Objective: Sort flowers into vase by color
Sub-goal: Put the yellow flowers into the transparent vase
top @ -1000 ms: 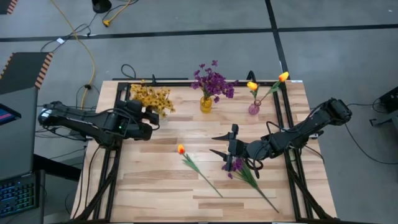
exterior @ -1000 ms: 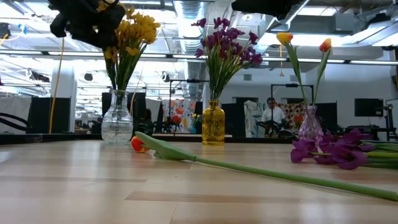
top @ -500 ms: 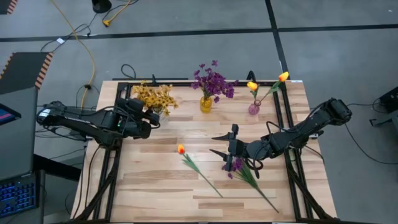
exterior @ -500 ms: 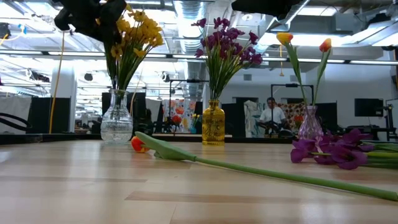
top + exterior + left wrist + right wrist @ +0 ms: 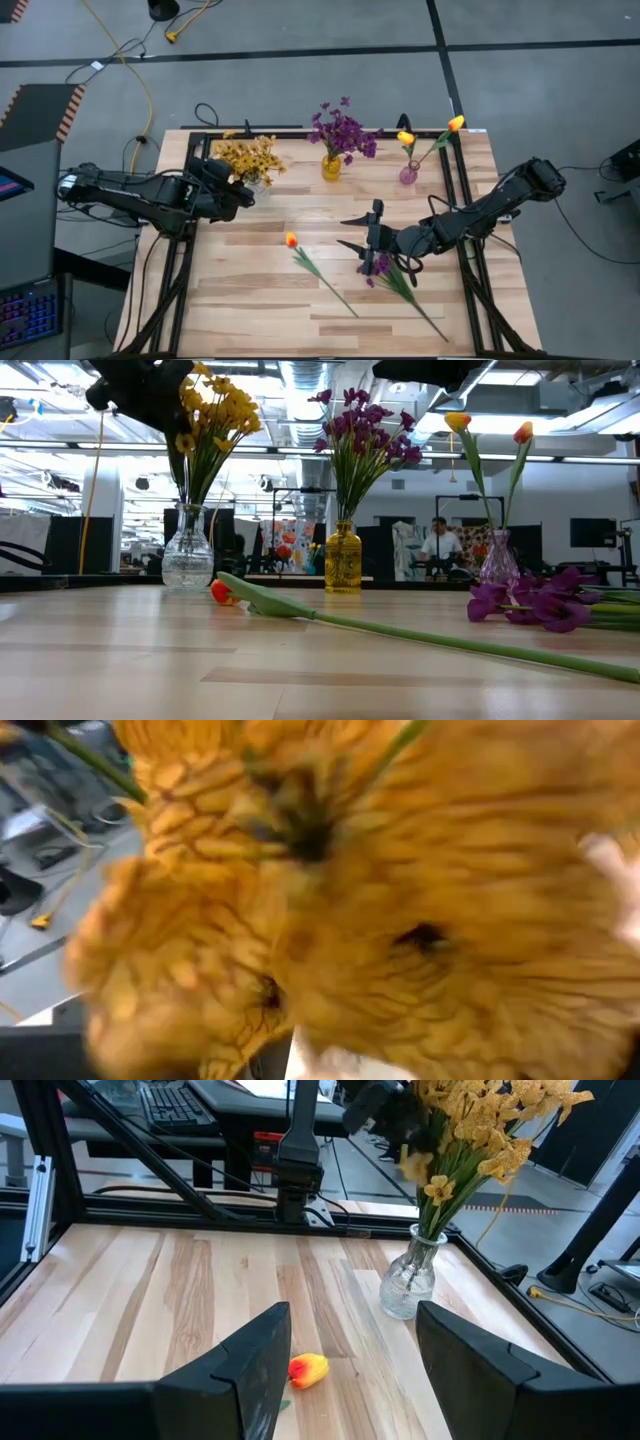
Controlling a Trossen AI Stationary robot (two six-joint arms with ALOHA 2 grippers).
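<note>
Left end effector (image 5: pixel 243 190), state unclear, sits against the yellow bunch (image 5: pixel 250 157) at upper left; right end effector (image 5: pixel 357 232) gapes above the purple flowers (image 5: pixel 378 267).

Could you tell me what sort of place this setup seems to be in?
Probably an open-plan robotics lab or workshop: the wooden table stands on a bare concrete floor crossed by a yellow cable, and the low view shows exposed ceiling ducts and a person at a workstation behind.

I see grey floor (image 5: pixel 300 85) crossed by dark lines, a yellow cable (image 5: pixel 135 75), and a person (image 5: pixel 438 545) seated beyond the wooden tabletop (image 5: pixel 300 215).
</note>
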